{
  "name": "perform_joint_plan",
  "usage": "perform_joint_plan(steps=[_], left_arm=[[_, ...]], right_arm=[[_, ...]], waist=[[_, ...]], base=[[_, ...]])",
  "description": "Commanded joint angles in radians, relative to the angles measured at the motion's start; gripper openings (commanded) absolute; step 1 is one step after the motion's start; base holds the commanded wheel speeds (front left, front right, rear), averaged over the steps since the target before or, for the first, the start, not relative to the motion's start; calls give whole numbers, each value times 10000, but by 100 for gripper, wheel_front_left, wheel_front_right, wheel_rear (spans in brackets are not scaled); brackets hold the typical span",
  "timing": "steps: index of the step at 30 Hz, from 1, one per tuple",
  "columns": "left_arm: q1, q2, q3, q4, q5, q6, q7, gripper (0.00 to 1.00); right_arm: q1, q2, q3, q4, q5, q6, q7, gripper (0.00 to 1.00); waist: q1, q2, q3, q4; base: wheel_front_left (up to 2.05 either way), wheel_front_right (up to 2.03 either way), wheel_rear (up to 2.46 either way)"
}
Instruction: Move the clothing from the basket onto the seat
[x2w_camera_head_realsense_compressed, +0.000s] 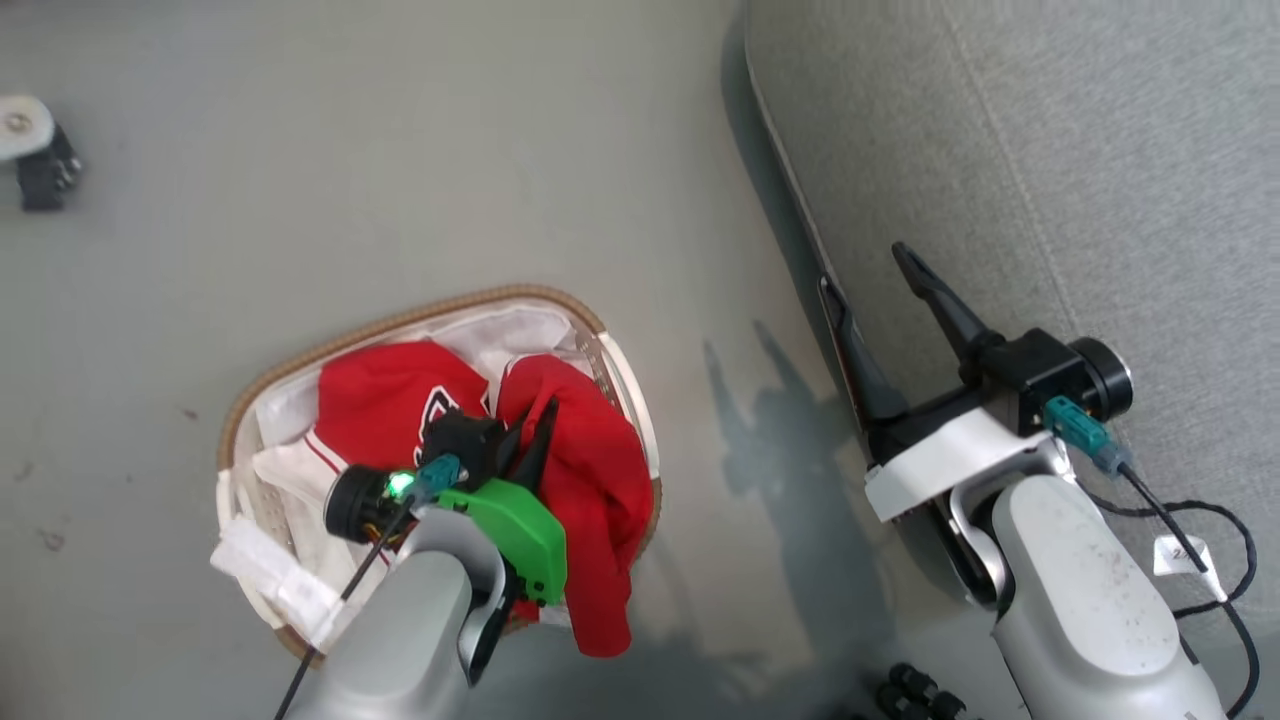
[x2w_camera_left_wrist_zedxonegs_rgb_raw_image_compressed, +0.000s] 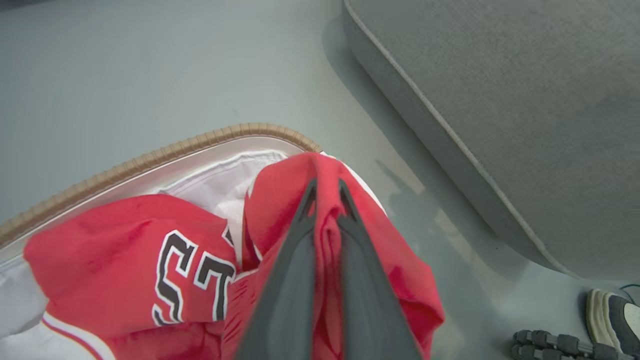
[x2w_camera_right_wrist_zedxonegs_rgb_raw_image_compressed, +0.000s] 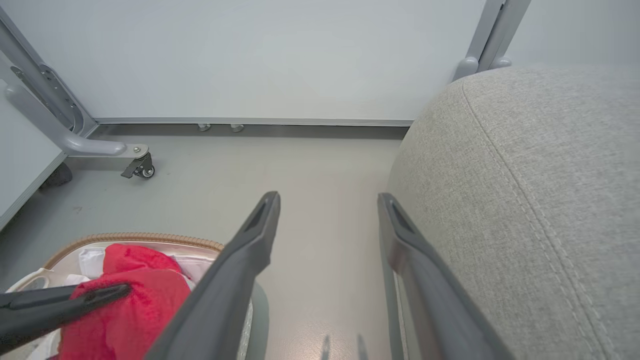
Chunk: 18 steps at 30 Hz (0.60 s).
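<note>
Pinching a raised fold of the red garment between the clenched fingers of the left gripper, low over the basket, cloth squeezed into a narrow ridge between the two dark tips. From the head, the same left gripper pointing down into the basket, with the gripped red garment bunched on the side towards the seat and spilling over the brown woven rim there, its lower end hanging outside the wall. Beside it, on the side away from the seat and inside the rim, the red jersey with white stripes, lying on the white liner; in the left wrist view the red jersey with its black-and-white lettering turned up, just beside the pinched fold. Basket standing on the floor, near the seat but apart from it, a strip of bare floor between. Holding the right gripper released and empty at the seat's edge, well apart from the basket, one finger over the grey cushion top, the other down along its side; no telling whether either touches the fabric. From the right wrist, the right gripper spread wide over the floor, one finger just beside the seat, the basket and its red garment at the lower left. Down in a corner of the left wrist view, a shoe on the floor
</note>
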Motion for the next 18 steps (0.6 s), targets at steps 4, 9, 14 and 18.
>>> perform_joint_plan(steps=[4, 9, 14, 18], left_arm=[[955, 11, 633, -834, 349, -43, 5, 0], [1645, 12, 1046, -2008, 369, -72, 1, 0], [1929, 11, 1148, -3147, 362, -89, 2, 0], [1965, 9, 1208, -3819, 303, -97, 2, 0]], right_arm=[[604, -19, -108, 230, 96, -10, -51, 100], [1153, -10, -240, 429, 64, -10, -51, 100], [1719, 13, -319, 595, 230, -10, -51, 100], [2180, 83, -313, 754, 211, -10, -51, 100]], waist=[[0, -1, -2080, 485], [0, -1, -2928, 739], [0, -1, -3712, 962], [0, -1, -4325, 1048]], base=[[0, 0, 0], [0, 0, 0], [0, 0, 0], [0, 0, 0]])
